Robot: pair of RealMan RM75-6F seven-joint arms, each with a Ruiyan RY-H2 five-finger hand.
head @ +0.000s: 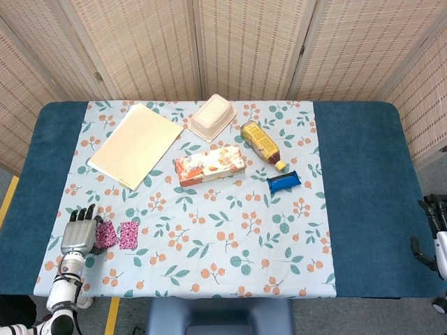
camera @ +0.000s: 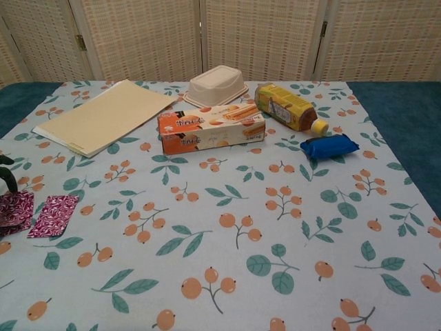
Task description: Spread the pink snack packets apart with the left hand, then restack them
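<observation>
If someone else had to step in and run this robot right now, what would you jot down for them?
Left hand: at the table's near left corner, lying over the left pink packet; a firm grip can't be told.
Right hand: off the table's right edge, idle; fingers too unclear to judge.
Second packet lies flat beside the first, close to it.
Done: packets lie spread side by side.
Left: restack them.
</observation>
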